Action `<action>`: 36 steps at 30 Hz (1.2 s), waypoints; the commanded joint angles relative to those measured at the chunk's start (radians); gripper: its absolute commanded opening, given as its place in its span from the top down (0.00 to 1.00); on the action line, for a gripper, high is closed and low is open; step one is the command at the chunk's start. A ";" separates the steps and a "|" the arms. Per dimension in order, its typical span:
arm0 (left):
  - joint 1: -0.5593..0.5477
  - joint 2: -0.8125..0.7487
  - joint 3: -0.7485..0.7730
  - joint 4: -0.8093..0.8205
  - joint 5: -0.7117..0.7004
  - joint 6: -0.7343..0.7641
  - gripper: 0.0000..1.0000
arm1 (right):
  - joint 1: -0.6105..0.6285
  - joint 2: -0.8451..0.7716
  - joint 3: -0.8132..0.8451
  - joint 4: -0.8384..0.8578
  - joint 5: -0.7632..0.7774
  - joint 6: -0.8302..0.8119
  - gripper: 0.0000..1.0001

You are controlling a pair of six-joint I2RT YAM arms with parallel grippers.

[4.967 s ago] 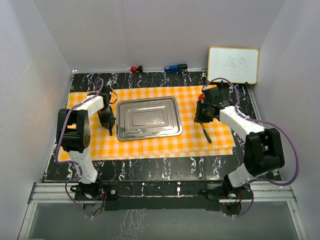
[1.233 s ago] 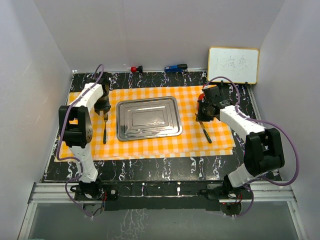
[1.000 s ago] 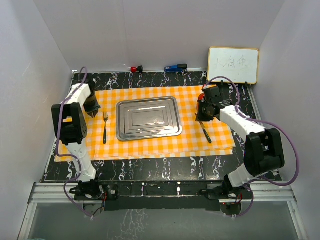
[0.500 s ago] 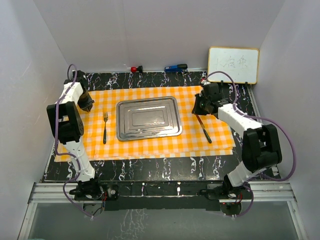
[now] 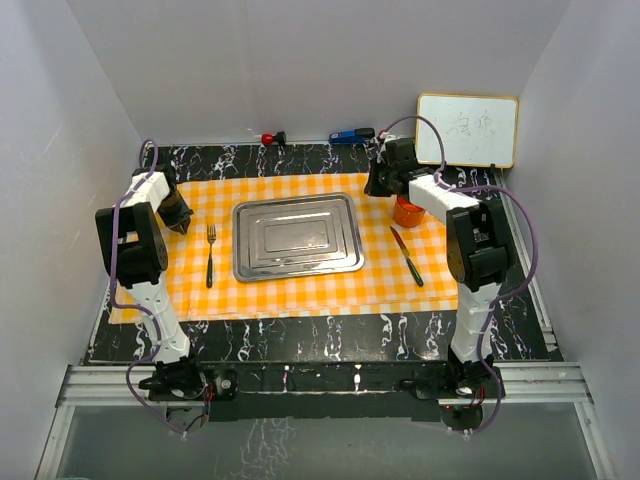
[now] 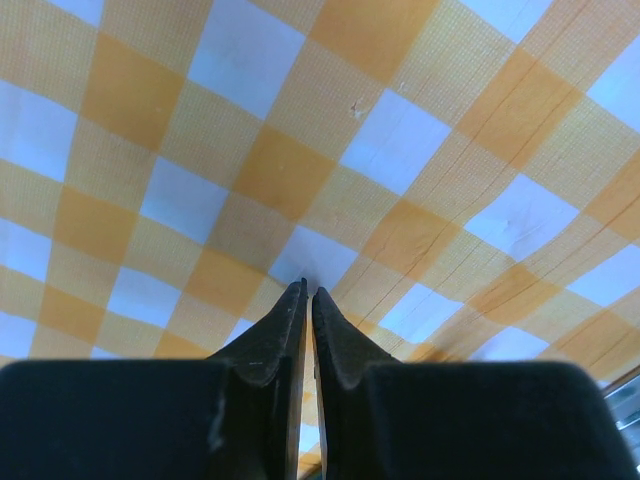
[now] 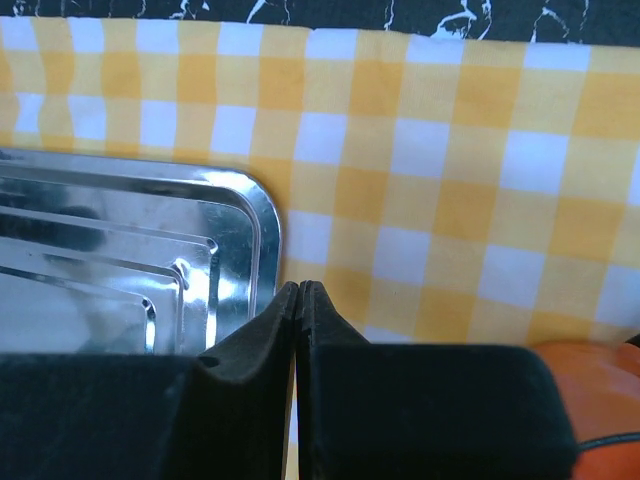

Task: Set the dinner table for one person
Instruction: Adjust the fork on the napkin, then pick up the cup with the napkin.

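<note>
Left jaws: pressed together, nothing between them, tips pointing down at bare checked cloth (image 6: 400,150) near its far left edge. Right jaws: likewise shut and empty, above the cloth just off the far right corner of the steel tray (image 7: 120,260), with an orange cup (image 5: 407,212) close beside them (only a sliver of it shows in the wrist view).

Outward: fork (image 5: 210,256) lies just left of the tray, head away from the arms. Knife (image 5: 407,256) lies to the tray's right, a little slanted and apart from it. Cup sits just beyond the knife's far tip.

Reads as a one-person setting: tray for the plate, fork left, knife right, drink above the knife. Hence, I judge, neither arm needs a grip; little or nothing looks left to do.

All rests on the cloth, which covers the middle of the black marbled counter (image 5: 300,340), veined border showing round it. Whiteboard (image 5: 467,130) leans at the back right, outside the setting.
</note>
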 commanded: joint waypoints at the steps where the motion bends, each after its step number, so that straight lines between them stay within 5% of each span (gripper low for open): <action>1: -0.002 -0.041 -0.006 0.001 -0.012 -0.015 0.94 | 0.003 0.024 0.047 0.074 -0.024 0.000 1.00; 21: -0.001 -0.025 -0.046 0.039 -0.025 -0.015 0.94 | -0.006 0.361 0.501 -0.097 0.035 -0.113 1.00; 36: -0.002 -0.023 -0.128 0.090 0.004 -0.033 0.95 | -0.034 0.330 0.351 -0.099 0.124 -0.146 1.00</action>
